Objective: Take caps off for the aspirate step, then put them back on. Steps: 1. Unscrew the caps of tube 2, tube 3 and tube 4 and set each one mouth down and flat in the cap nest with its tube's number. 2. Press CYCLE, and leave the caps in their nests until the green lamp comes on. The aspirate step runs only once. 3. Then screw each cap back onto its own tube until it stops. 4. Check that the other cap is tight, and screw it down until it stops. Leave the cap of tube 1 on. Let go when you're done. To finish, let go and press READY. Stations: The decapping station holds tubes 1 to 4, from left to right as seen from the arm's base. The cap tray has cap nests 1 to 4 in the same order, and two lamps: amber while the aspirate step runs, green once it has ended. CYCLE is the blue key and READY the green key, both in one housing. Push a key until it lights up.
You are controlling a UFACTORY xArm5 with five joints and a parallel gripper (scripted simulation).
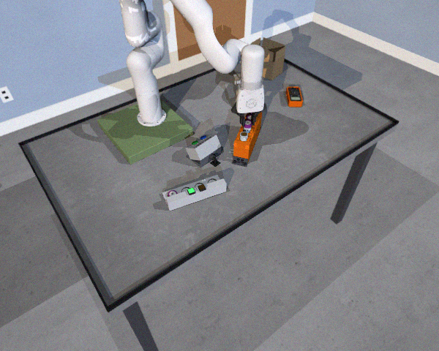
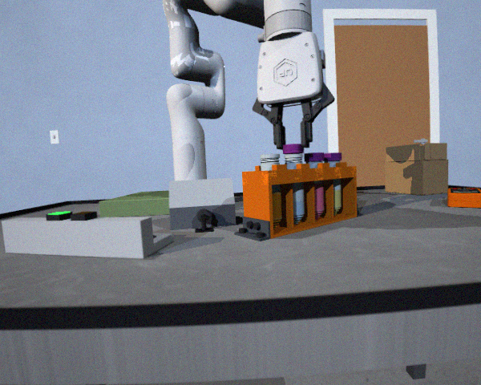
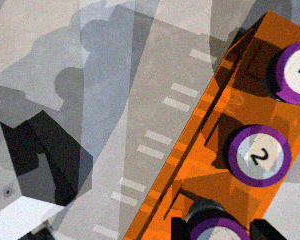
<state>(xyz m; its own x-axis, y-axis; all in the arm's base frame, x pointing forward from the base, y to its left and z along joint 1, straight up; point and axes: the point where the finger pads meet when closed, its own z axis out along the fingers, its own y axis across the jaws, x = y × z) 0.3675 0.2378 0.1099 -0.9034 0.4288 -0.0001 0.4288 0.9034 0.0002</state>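
The orange decapping station (image 1: 246, 139) (image 2: 298, 196) holds four tubes. My gripper (image 2: 293, 143) (image 1: 247, 122) stands upright over it, shut on a purple cap (image 2: 293, 147) that rests on the top of the second tube from the near end and sits slightly higher than the caps beside it. The wrist view shows this cap (image 3: 217, 231) at the bottom edge between the fingers, with the caps marked 2 (image 3: 259, 156) and 1 (image 3: 299, 72) on their tubes. The end tube (image 2: 269, 159) (image 1: 244, 136) is open. The cap tray (image 1: 194, 192) holds one purple cap (image 1: 170, 193) in its left end nest, and its green lamp (image 1: 190, 190) is lit.
The grey key housing (image 1: 204, 149) with the blue key (image 1: 203, 137) and the green key (image 1: 194, 142) stands left of the station. A cardboard box (image 1: 271, 56) and an orange meter (image 1: 294, 96) lie at the back. The arm stands on a green pad (image 1: 144, 130).
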